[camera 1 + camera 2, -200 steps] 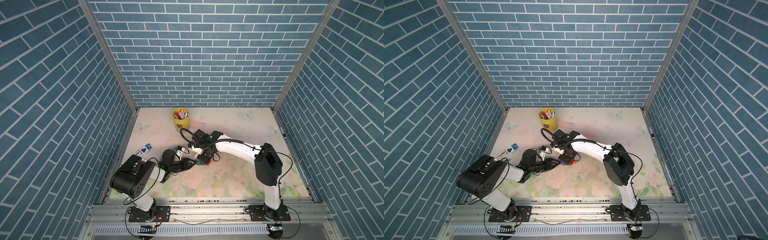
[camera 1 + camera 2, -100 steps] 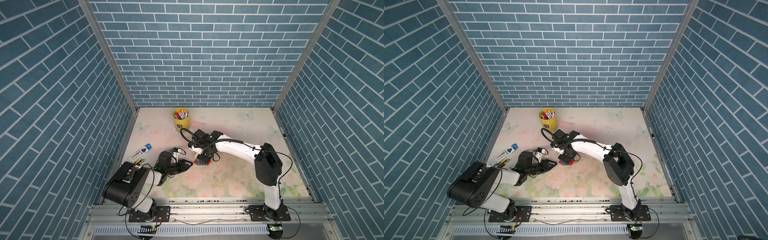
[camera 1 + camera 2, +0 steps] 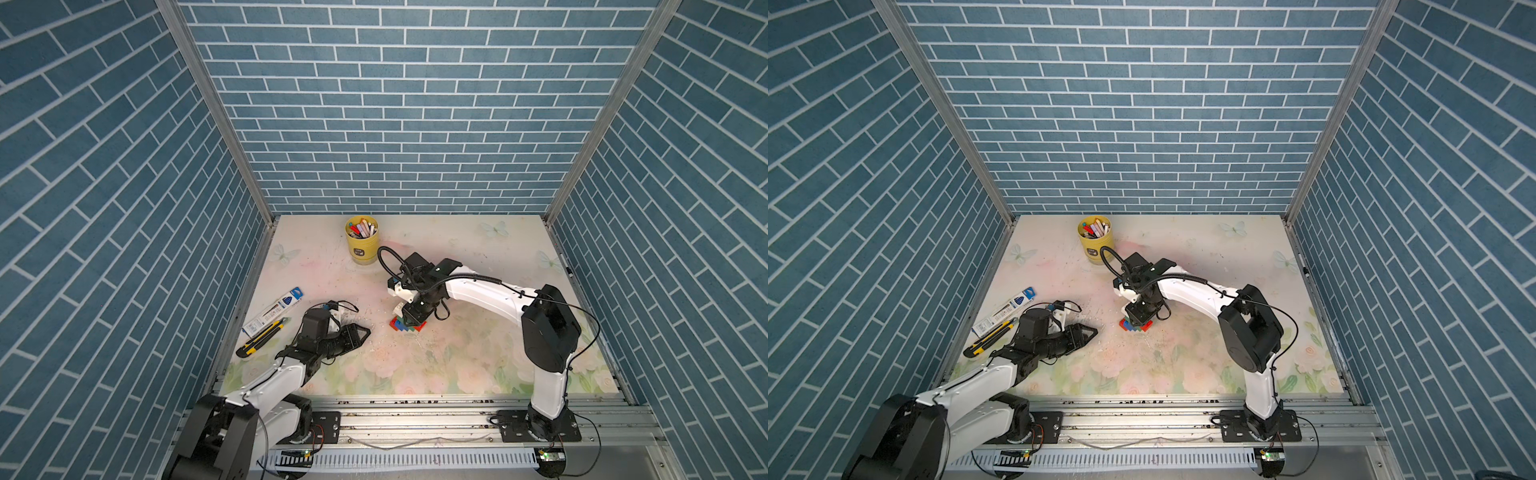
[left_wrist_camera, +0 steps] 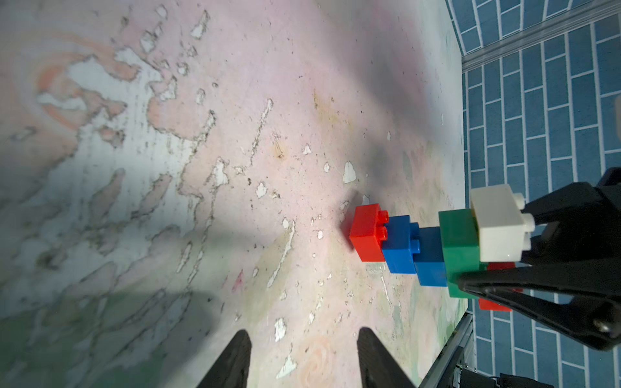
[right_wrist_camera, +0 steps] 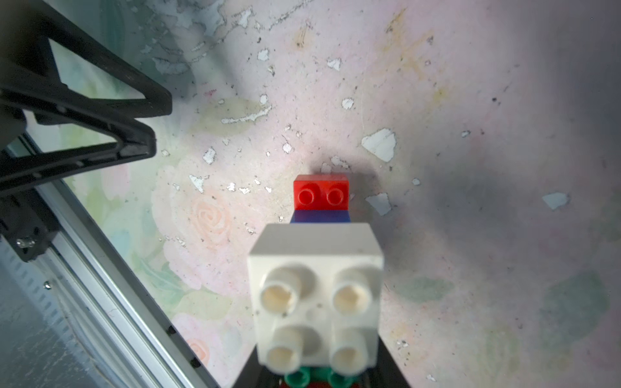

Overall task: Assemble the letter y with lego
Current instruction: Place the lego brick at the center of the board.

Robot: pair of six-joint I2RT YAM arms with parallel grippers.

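top views: the letter y (image 3: 400,326) sits mid tabletop (image 3: 478,257), directly under the right claw (image 3: 411,321), which is clamped on it. only bits of white, red, blue and green show past the claw in both top views, so its axis is hard to read here. the left claw (image 3: 358,332) lies low near it, apart from it, jaws parted, nothing in them. also one yellow cup (image 3: 361,247) of pens at the back, and one pen box (image 3: 276,309) and one utility knife (image 3: 262,343) side by side at the left edge, well apart from the lego. left wrist: the whole chain shows, six bricks counted: two red, two blue, one green, one white. from the tabletop end it goes tail red brick (image 4: 368,235), first blue brick (image 4: 400,245), second blue brick (image 4: 431,260), green bar (image 4: 458,248), then the white brick (image 4: 497,228) and tip red brick (image 4: 494,304) as the two tips. the long axis runs from the tabletop up into the right claw, with the tail stepping diagonally and the studs pointing away from the tabletop. the tail end is at the tabletop, contact cannot tell. the right claw's fingers (image 4: 537,285) pinch the green-bar end. the left claw's fingertips (image 4: 235,362) stand apart, bare tabletop between. right wrist: looks down the axis. the white brick is nearest and blurred, four studs facing the camera, two green studs (image 5: 297,378) peek out beside it, and a blue sliver and the tail red brick, two studs showing, lie beyond. the left claw is off to the side, not touching, empty.
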